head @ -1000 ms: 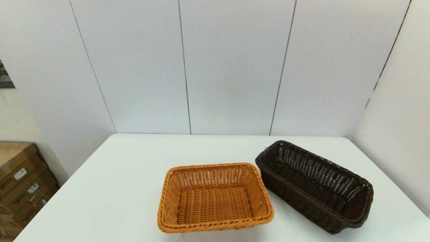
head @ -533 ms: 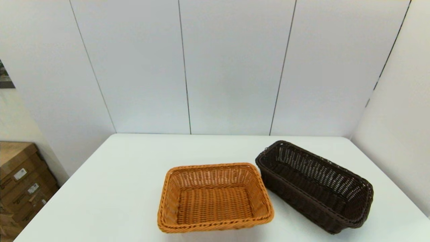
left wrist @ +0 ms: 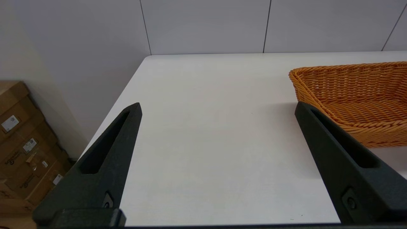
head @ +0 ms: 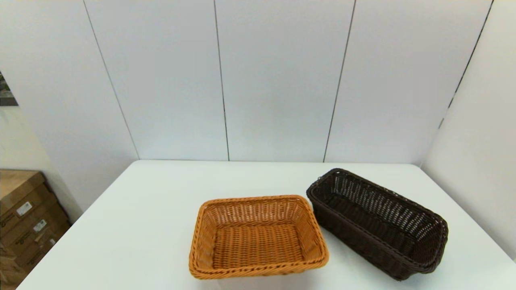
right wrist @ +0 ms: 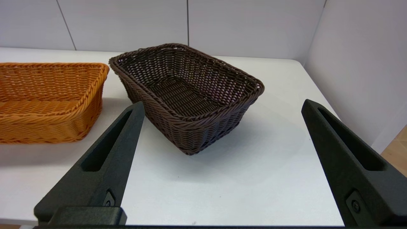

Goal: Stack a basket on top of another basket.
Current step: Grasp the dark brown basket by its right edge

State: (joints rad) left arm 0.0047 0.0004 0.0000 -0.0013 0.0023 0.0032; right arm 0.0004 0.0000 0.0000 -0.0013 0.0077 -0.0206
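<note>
White table (head: 141, 225): I see both baskets standing on it, not stacked.
Dark brown basket (head: 377, 223): on my right side, set at an angle, its near-left corner just beside the orange one (touching or not, I cannot tell).
Orange-tan basket (head: 258, 237): near the front edge, about centre, upright.
Right gripper (right wrist: 222, 106): fingers spread wide, hovering short of the dark basket.
Left gripper (left wrist: 217, 108): fingers likewise spread, over bare table left of the orange basket.
Cardboard boxes (head: 24, 217): beyond the table's left edge.

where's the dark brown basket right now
In the head view the dark brown basket sits on the white table at the robot's right, angled, just beside the orange-tan basket.
</note>
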